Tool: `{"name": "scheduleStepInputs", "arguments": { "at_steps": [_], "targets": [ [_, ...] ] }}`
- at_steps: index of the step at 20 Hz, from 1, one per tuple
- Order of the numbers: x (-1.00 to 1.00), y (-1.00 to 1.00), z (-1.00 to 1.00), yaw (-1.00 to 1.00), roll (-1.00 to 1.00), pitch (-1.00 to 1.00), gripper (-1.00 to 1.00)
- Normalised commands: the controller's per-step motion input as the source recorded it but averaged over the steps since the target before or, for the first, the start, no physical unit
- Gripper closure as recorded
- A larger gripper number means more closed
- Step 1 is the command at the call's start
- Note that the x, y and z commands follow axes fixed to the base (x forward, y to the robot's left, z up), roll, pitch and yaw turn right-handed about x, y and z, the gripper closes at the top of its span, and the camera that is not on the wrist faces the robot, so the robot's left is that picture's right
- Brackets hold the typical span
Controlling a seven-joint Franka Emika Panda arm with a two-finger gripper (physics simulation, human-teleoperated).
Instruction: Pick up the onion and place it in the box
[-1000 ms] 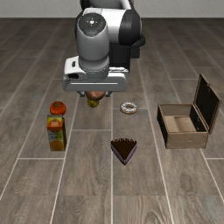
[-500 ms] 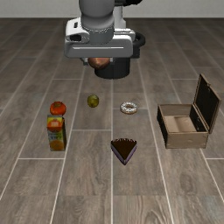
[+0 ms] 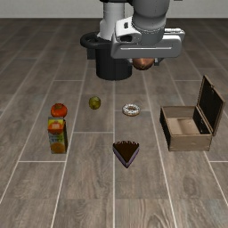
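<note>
Carried toward the exterior view's right, onion [image 3: 145,63] hangs pinched between fingers [image 3: 136,61] over plank floor [image 3: 53,187].

The robot arm [image 3: 148,16] is white and grey, round and smooth, with a black round base [image 3: 108,57].

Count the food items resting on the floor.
5: tomato, juice carton at the exterior view's left; green fruit, donut in the middle; cake slice below them. The gripper holds the onion aloft. The arm may hide more.

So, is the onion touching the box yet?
Apart. The exterior view shows the onion at the gripper, with floor between it and the box.
</note>
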Motion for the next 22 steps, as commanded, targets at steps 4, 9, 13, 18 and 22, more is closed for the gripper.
{"name": "scheduleStepInputs", "arguments": {
  "at_steps": [4, 9, 13, 18, 22],
  "targets": [
    [0.00, 1.00, 0.00, 0.00, 0.00, 0.00, 1.00],
    [0.00, 1.00, 0.00, 0.00, 0.00, 0.00, 1.00],
    [-0.75, 0.25, 0.00, 0.00, 0.00, 0.00, 1.00],
    [-0.40, 0.40, 0.00, 0.00, 0.00, 0.00, -1.00],
    [0.00, 0.00, 0.00, 0.00, 0.00, 0.00, -1.00]
  ]
}}
